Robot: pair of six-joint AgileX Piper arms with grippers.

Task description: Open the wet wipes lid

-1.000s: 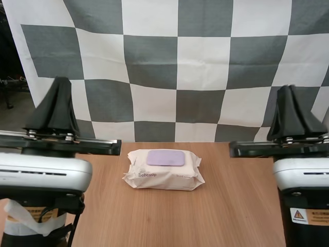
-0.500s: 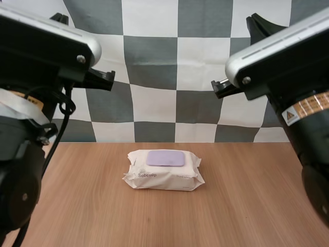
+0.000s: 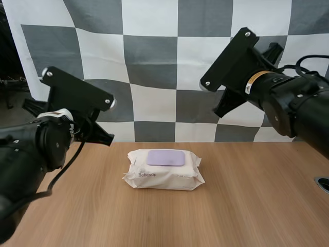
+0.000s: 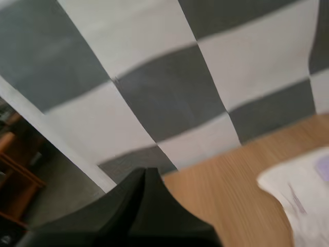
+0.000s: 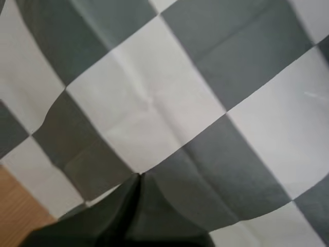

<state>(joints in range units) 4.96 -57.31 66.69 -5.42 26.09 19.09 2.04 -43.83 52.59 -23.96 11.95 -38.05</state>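
Wet wipes pack (image 3: pixel 163 170) is lying flat near the middle of the wooden worktop (image 3: pixel 241 206), with its lavender lid (image 3: pixel 165 157) sitting flush on top and facing up. Left gripper (image 4: pixel 145 172) is hovering by the worktop's left side, apart from the pack, its fingers pressing together into one dark wedge with nothing between them. Right gripper (image 5: pixel 139 177) is riding high, well apart from the pack, its fingers likewise lying closed on nothing, just a thin seam showing.
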